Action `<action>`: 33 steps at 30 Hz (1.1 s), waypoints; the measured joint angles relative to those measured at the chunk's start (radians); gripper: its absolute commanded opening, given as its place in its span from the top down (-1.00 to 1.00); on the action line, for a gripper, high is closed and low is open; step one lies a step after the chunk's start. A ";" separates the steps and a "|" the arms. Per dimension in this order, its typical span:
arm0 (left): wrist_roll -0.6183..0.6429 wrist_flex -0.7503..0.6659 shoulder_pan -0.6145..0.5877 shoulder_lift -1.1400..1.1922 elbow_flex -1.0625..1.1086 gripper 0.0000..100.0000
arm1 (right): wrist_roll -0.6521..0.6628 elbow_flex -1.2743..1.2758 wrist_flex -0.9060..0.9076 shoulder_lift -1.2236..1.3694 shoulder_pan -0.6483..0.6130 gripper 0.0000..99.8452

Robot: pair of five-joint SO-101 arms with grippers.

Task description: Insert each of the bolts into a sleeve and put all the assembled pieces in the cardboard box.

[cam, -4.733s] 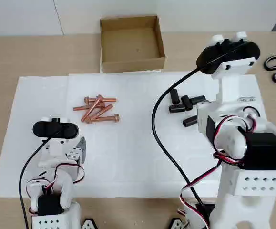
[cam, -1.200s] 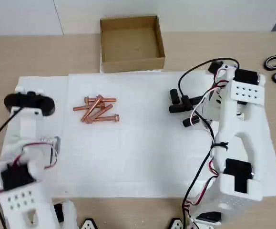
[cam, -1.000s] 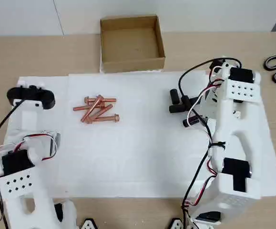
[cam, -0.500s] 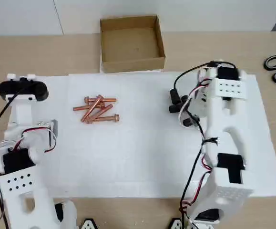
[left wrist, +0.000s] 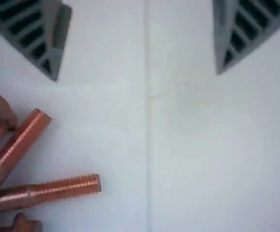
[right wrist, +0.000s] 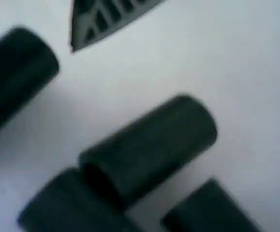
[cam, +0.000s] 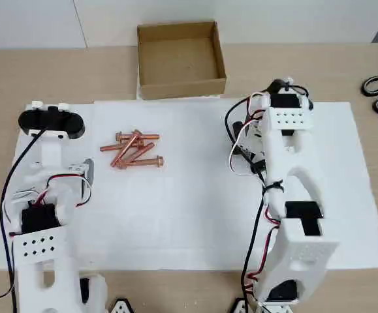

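While L fingers (left wrist: 33, 34) gape, bolts (left wrist: 48, 191) just beside

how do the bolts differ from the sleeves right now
The bolts are copper-coloured, the sleeves black. The bolts are long and thin with threaded shanks; the sleeves are short, thick cylinders. The bolts lie crossed in an open pile; the sleeves sit partly under the right arm. Both lie loose on the white sheet, none assembled, none in the cardboard box.
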 measured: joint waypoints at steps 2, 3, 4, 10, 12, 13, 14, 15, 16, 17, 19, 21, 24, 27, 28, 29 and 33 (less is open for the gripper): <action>0.000 0.000 0.000 0.000 0.000 0.60 | -0.046 0.000 -0.034 0.028 0.015 0.66; 0.000 -0.003 0.000 0.000 0.000 0.60 | -0.058 0.000 -0.048 0.043 0.025 0.66; 0.000 -0.003 0.000 0.000 0.000 0.60 | -0.066 0.000 -0.058 0.055 0.034 0.66; 0.000 -0.003 0.000 0.000 0.000 0.60 | -0.078 0.000 -0.103 0.103 0.075 0.66; 0.000 -0.003 0.000 0.000 0.000 0.60 | -0.078 -0.006 -0.104 0.120 0.077 0.66; 0.000 -0.003 0.000 0.000 0.000 0.60 | -0.080 -0.011 -0.104 0.126 0.077 0.66; 0.000 -0.003 0.000 0.000 0.000 0.60 | -0.080 -0.014 -0.104 0.133 0.077 0.66; 0.000 -0.003 0.000 0.000 0.000 0.60 | -0.080 -0.017 -0.110 0.141 0.077 0.66; 0.000 -0.003 0.000 0.000 0.000 0.60 | -0.080 -0.017 -0.115 0.147 0.077 0.66; 0.000 -0.003 0.000 0.000 0.000 0.60 | -0.080 -0.017 -0.118 0.149 0.077 0.66; 0.000 -0.003 0.000 0.000 0.000 0.60 | -0.080 -0.020 -0.118 0.158 0.077 0.66; 0.000 -0.003 0.000 0.000 0.000 0.60 | -0.081 -0.025 -0.118 0.161 0.077 0.67; 0.000 -0.003 0.000 0.000 0.000 0.60 | -0.081 -0.025 -0.118 0.161 0.077 0.83; 0.000 -0.003 0.000 0.000 0.000 0.60 | -0.081 -0.020 -0.117 0.161 0.086 0.97; 0.000 -0.003 0.000 0.000 0.000 0.60 | -0.080 -0.020 -0.115 0.161 0.087 0.99; 0.000 -0.003 0.000 0.000 0.000 0.60 | -0.080 -0.020 -0.115 0.161 0.089 0.99; 0.000 -0.003 0.000 0.000 0.000 0.60 | -0.040 -0.018 -0.115 0.161 0.089 0.99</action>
